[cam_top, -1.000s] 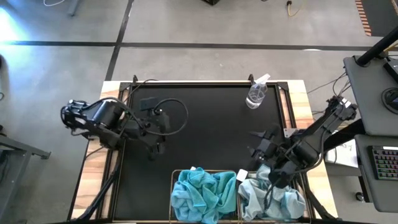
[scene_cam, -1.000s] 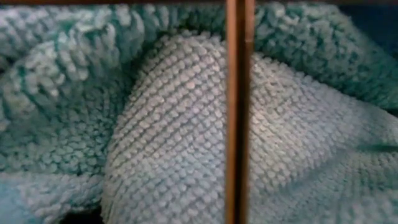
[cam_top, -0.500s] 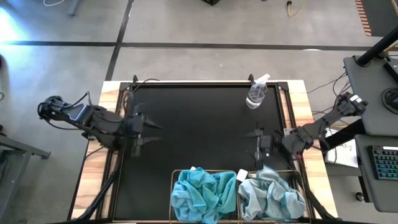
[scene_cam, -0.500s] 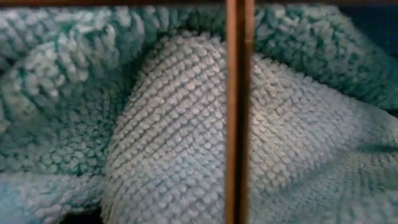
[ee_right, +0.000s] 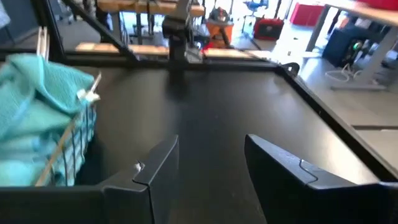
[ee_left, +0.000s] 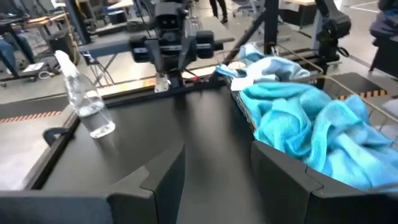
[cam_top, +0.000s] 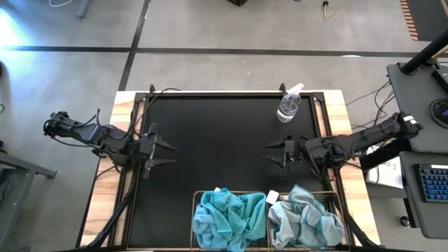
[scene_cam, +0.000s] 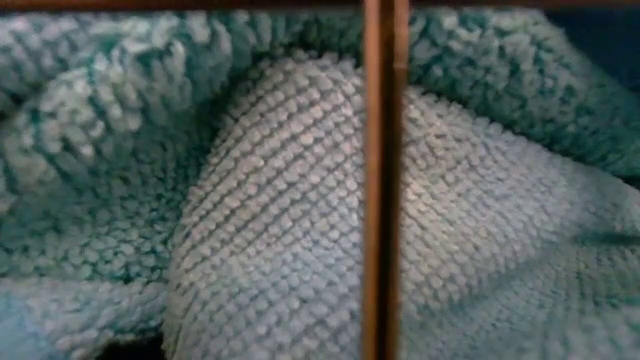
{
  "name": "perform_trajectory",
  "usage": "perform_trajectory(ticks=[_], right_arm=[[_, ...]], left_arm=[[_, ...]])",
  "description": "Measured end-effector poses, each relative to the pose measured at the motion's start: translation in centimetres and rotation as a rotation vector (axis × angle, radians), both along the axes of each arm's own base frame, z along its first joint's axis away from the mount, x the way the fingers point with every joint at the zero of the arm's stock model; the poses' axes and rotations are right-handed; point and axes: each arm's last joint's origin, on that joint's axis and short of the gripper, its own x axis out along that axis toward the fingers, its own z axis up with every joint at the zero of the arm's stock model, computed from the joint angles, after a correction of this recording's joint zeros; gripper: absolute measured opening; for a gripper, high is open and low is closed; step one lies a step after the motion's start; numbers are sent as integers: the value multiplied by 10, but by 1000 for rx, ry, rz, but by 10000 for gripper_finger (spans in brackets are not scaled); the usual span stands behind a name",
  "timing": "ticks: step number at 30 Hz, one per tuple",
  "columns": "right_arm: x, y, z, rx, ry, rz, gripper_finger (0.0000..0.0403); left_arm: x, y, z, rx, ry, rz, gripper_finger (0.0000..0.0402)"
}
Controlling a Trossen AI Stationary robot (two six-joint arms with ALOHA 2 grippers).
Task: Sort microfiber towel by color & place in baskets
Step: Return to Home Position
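Turquoise towels point(cam_top: 227, 218) fill the lower-centre basket point(cam_top: 194, 210); pale towels point(cam_top: 304, 222) fill the lower-right basket point(cam_top: 323, 194). Left gripper point(cam_top: 166, 153) at mid-left and right gripper point(cam_top: 268, 155) at mid-right: fingers spread, empty, well apart from all towels.

Robotics lab: bare concrete floor point(cam_top: 224, 31), desk point(cam_top: 413, 105) with keyboard point(cam_top: 434, 183), workbenches point(ee_right: 149, 6) beyond the table point(cam_top: 224, 154).

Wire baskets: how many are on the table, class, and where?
2, side by side at one edge of the table. The left basket holds turquoise towels; the right basket holds pale grey-blue towels. None seems hidden.
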Motion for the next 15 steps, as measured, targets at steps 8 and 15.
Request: perform_trajectory(ticks=[8,15], right_arm=[[2,-19,-16,12,59,12,180],[1,-35,-29,29,89,11,180]], left_arm=[[-1,0,-38,-10,3,-5,169],[-5,2,-63,-31,-2,7,168]])
